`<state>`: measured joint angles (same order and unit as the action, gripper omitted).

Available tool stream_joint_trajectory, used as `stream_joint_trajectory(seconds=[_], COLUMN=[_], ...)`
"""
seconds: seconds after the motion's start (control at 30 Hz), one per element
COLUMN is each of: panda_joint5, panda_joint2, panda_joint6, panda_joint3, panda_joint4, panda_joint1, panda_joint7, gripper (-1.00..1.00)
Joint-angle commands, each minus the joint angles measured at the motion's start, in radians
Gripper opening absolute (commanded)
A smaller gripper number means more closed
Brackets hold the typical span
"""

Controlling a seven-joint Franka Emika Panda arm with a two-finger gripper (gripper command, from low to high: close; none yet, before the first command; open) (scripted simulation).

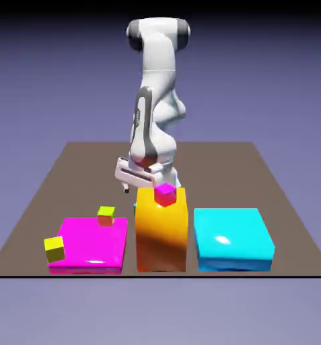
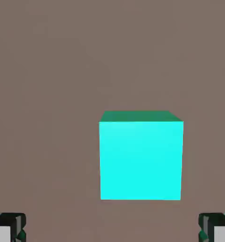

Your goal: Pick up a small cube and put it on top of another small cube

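In the hand view a small teal cube [image 2: 140,158] lies on the brown table, a little right of the middle and ahead of the fingers. My gripper [image 2: 112,231] is open: its two grey fingertips [image 2: 8,228] stand wide apart at the bottom corners with nothing between them. The exterior view shows the gripper [image 1: 127,186] hanging low over the table just behind the tall orange block [image 1: 161,232], which hides nearly all of the teal cube. A tiny magenta cube [image 1: 165,194] rests on top of that orange block.
A flat magenta block [image 1: 90,244] lies at the exterior view's left, with one tiny yellow cube [image 1: 106,215] on its back edge and another [image 1: 54,249] at its front left corner. A flat cyan block [image 1: 231,239] lies to the right of the orange one.
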<state>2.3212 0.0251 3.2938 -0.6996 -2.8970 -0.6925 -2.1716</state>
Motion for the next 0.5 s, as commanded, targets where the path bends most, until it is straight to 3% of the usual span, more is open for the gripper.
stream_joint_trajectory(seconds=[0.0,0.47], panda_joint5=[0.027,0.390], panda_joint2=[0.018,0.268], panda_joint6=[-0.013,-0.185], panda_joint3=[0.031,0.457], panda_joint4=[0.007,0.109], panda_joint1=[0.035,0.526], panda_joint7=[0.030,0.437], gripper=[0.00,0.00])
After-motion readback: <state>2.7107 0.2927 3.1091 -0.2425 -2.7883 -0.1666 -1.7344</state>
